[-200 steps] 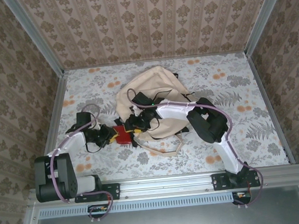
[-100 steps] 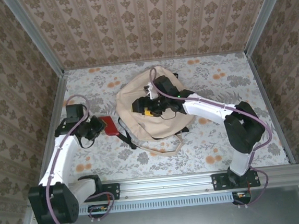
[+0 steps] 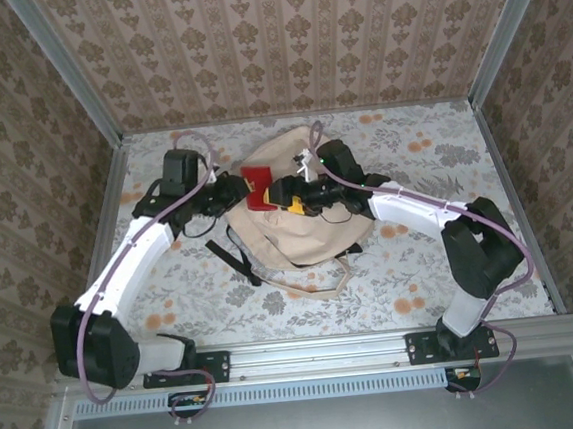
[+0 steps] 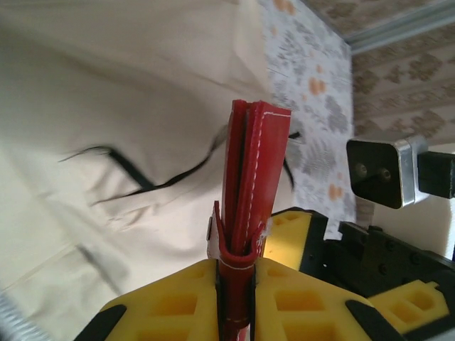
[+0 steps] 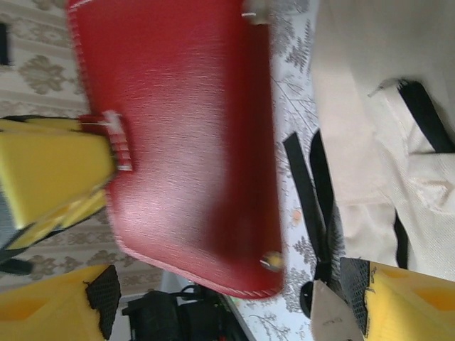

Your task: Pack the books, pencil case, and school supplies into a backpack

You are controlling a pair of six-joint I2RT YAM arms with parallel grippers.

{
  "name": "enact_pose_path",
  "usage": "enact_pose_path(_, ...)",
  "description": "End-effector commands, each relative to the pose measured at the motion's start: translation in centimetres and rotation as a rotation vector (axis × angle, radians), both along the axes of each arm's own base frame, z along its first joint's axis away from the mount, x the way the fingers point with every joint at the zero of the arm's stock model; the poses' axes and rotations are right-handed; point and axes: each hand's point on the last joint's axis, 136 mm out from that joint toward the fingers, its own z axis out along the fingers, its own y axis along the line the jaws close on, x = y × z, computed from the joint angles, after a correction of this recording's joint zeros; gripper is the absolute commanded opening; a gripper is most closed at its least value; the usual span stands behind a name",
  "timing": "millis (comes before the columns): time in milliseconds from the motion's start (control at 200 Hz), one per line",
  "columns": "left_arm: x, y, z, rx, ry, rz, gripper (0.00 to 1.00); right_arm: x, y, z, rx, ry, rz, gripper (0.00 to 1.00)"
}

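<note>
Floral table bears the backpack — over it the left gripper clamps the school supplies; the right gripper gapes just beside.

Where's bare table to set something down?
Free: the near table strip in front of the backpack, and the far-right corner. Crowded: the backpack's far-left edge, where the left fingers pinch the red item beside the open right fingers.

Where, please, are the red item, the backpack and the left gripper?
red item (image 5: 185, 128), right wrist view, flat red face
backpack (image 3: 291, 244), top view, cream front panel
left gripper (image 4: 238, 273), left wrist view, between its fingertips
</note>
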Motion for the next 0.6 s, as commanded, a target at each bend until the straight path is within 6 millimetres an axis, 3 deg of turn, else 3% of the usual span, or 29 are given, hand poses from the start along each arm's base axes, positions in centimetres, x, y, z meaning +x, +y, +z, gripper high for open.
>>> enact_pose_path(0,1.0,-2.9,3.9,-0.141,-0.075,-0.089,0.16,-0.2,-0.4,4.2,0.115,-0.097,0.058,0.82)
enact_pose_path(135,1.4,-4.4,3.9,-0.223,-0.04,-0.137,0.15,0.8,-1.5,4.9,0.138,-0.099,0.05,0.73)
enact_pose_path(310,1.5,-4.9,3.7,-0.255,-0.021,-0.159,0.15,1.8,-3.0,5.0,0.142,-0.106,0.025,0.6)
enact_pose_path(595,1.0,-5.6,3.8,-0.277,-0.014,-0.212,0.15,3.1,-5.3,4.9,0.1,-0.118,0.007,0.53)
